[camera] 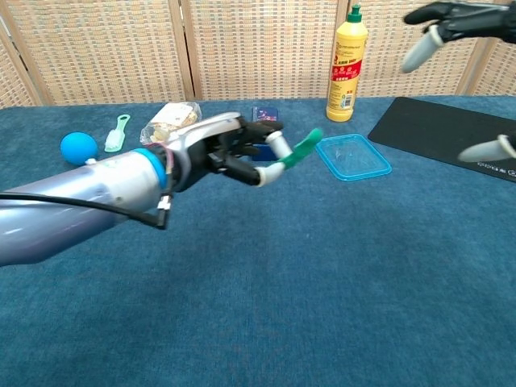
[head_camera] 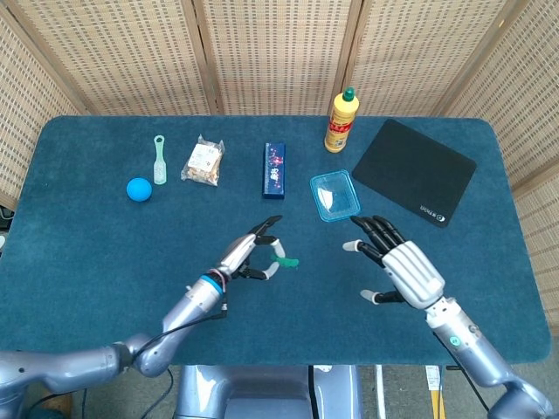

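The left robot hand (head_camera: 253, 255) pinches a small green piece (head_camera: 286, 262) aloft, just short of the blue tray (head_camera: 335, 195); the right robot hand (head_camera: 403, 271) hovers spread wide. That light pinch could slip, dropping the piece on the bench (head_camera: 105, 253).

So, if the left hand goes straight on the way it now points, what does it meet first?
Probably the clear blue tray. The left hand, pinching a small green piece, points up and right toward it. Depth is unclear, so it could pass above the tray.

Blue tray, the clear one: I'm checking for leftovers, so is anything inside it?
The blue tray looks empty; only blue cloth shows through it. In the chest view the green piece overlaps its near-left corner.
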Tool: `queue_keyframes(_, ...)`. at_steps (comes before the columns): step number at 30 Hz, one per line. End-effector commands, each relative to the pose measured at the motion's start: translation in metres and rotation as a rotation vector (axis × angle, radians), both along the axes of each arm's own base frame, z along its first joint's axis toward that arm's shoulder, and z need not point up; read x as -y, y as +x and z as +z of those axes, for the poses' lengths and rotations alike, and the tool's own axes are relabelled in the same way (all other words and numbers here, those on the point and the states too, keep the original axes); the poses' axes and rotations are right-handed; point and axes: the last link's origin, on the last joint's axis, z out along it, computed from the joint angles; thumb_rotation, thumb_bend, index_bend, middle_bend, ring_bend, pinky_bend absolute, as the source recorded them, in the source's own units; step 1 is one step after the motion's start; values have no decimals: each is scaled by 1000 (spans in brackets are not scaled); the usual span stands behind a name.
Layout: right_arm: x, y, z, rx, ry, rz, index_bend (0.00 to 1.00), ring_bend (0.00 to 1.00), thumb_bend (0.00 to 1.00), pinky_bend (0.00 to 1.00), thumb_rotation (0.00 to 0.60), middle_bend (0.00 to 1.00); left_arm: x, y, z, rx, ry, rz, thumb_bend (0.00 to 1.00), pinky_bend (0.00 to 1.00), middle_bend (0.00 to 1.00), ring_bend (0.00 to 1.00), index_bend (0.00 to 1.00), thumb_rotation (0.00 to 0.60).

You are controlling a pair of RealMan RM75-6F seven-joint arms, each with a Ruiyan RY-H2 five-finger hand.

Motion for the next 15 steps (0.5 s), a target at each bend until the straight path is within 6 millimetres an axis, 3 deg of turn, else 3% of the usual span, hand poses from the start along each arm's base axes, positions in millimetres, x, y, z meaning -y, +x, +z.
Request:
queue_keyframes(1,9,15,-10,-12,-5,50,336,0,0,0,600,0,0,16,-7,51,-27,11,465,0,0,0,770,600)
queue_keyframes(8,19,35,-23,-18,-30,109,394,0,56,0,600,0,5,39,-16,80,-60,-6,465,0,0,0,772,600)
queue_keyframes(15,23,36,-31,-62,-52,121,443,0,166,0,600,0,11,48,-19,84,-71,-19,465,0,0,0,774,600)
